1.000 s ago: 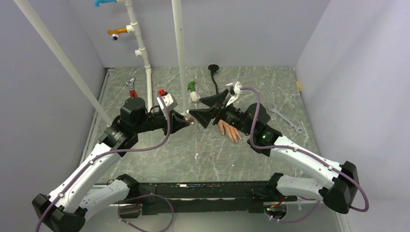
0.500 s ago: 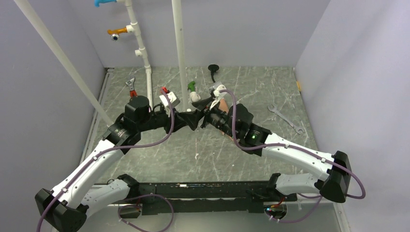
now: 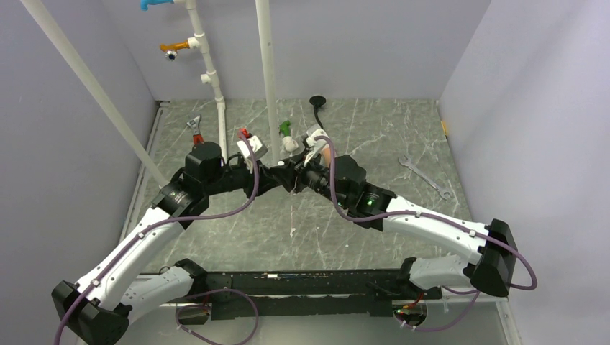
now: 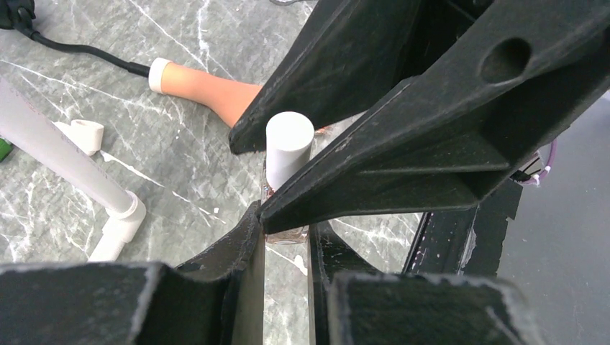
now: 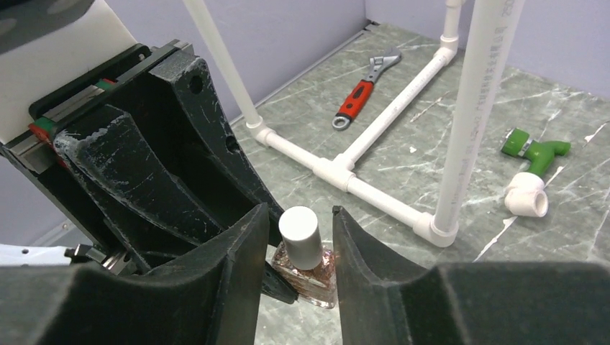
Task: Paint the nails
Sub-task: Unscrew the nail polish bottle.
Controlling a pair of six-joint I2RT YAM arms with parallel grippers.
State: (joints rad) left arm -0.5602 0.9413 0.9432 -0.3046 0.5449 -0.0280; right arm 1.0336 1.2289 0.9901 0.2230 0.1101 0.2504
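Note:
My left gripper (image 3: 277,180) is shut on the glass base of a small clear polish bottle (image 5: 308,267), which stands upright well above the table. Its white cap (image 5: 300,236) also shows in the left wrist view (image 4: 288,142). My right gripper (image 5: 296,231) is open, one jaw on each side of the cap with small gaps. The peach mannequin hand's wrist (image 4: 210,90) lies on the table behind them. In the top view only a bit of the hand (image 3: 328,152) shows. The nails are hidden behind my right gripper.
A white pipe frame (image 5: 374,192) stands at the back left with an upright post (image 3: 267,79). A red-handled wrench (image 5: 363,90), a green-and-white valve fitting (image 5: 534,172) and a silver spanner (image 3: 424,175) lie on the grey marbled table (image 3: 302,223).
My right gripper has moved left to meet the left gripper, and its wide-open jaws have narrowed around the bottle's cap. The left gripper shifted slightly right with the bottle.

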